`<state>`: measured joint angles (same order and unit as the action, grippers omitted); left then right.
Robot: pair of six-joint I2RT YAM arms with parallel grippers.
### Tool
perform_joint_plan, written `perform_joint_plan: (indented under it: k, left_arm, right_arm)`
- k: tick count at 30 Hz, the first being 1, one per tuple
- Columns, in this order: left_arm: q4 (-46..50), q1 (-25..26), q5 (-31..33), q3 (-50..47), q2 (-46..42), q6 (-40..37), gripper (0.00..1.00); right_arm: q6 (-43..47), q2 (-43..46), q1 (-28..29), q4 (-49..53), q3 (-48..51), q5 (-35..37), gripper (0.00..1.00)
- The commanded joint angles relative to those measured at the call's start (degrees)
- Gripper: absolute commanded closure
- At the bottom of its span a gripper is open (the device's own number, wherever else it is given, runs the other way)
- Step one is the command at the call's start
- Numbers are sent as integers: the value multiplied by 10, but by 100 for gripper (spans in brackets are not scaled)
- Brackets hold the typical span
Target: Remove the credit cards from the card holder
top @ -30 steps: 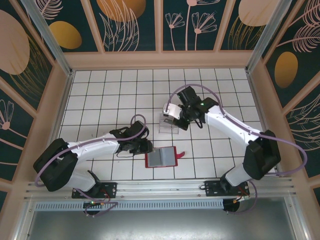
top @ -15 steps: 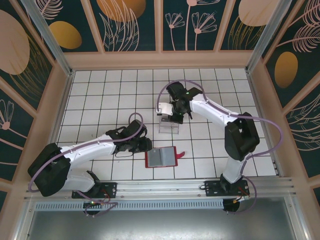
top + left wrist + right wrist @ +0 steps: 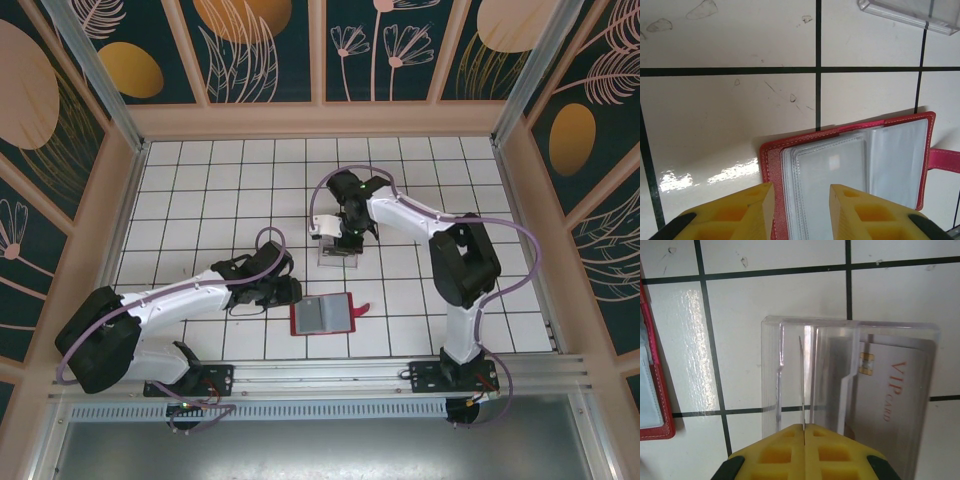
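Red card holder [image 3: 323, 314] lies open, clear sleeves [image 3: 840, 170] up. At its left edge the left gripper [image 3: 801, 192] stands with jaws parted, gripping nothing. Just beyond the card holder, a clear tray [image 3: 771, 370] has one pale card [image 3: 890, 390] flat inside. Above that, the right gripper [image 3: 804, 429] is clamped on a thin card [image 3: 801, 385], edge-on.

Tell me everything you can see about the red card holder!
The card holder is a red, leather-looking folding case with pale stitching, lying open and flat on the white tiled table. Inside are clear plastic sleeves that look empty. A small red closing tab sticks out on its right side. The left gripper is at its left edge, jaws apart; whether they touch it I cannot tell.
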<state>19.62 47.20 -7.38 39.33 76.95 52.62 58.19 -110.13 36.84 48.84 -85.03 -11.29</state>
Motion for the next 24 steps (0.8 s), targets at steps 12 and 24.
perform_joint_plan:
  k: [12,24]
  left_arm:
    - [20,-9,11,-6,-19,3,64]
    - [18,-49,17,-5,-23,-19,64]
  right_arm:
    - [-15,56,4,-36,-7,55,80]
    - [-156,112,29,-101,50,71,79]
